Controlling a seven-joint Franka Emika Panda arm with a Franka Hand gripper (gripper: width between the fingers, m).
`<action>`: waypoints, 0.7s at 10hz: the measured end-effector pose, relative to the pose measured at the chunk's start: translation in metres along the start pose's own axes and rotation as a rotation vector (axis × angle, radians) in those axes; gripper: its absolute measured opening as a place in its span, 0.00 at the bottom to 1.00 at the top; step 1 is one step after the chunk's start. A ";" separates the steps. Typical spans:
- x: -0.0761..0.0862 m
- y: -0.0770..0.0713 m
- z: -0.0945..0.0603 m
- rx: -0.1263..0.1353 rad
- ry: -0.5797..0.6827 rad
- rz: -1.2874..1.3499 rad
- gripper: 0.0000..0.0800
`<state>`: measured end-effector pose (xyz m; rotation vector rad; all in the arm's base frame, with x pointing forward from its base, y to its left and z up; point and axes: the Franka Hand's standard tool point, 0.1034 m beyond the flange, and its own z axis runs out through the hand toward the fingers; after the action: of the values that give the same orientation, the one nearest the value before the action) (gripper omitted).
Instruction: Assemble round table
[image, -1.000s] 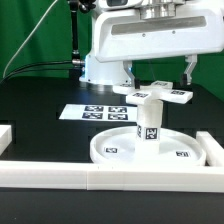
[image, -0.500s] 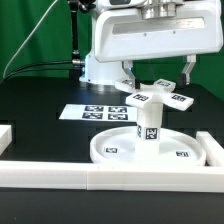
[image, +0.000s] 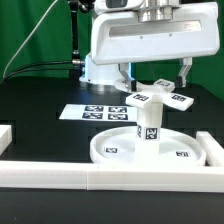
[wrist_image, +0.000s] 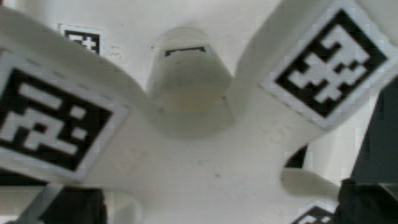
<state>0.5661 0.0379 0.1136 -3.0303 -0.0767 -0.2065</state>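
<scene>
Round table parts stand stacked: the cross-shaped foot (image: 155, 97) sits on top of the upright leg (image: 148, 126), and the leg stands in the middle of the rimmed disc (image: 108, 150) on the worktop (image: 40, 95). The end effector (image: 155, 84) hangs directly above the leg, fingers (image: 126, 75) spread wide on either side of the foot. They do not clamp it.

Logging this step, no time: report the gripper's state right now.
Gripper: its fingers stand wide apart on either side of the cross-shaped foot atop the leg; they do not grip it.
</scene>
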 end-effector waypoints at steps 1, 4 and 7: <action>-0.002 0.002 0.003 -0.001 -0.003 0.004 0.81; -0.005 0.002 0.005 -0.002 -0.009 0.005 0.81; -0.006 0.003 0.006 -0.002 -0.012 0.006 0.65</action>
<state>0.5611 0.0357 0.1064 -3.0333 -0.0689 -0.1883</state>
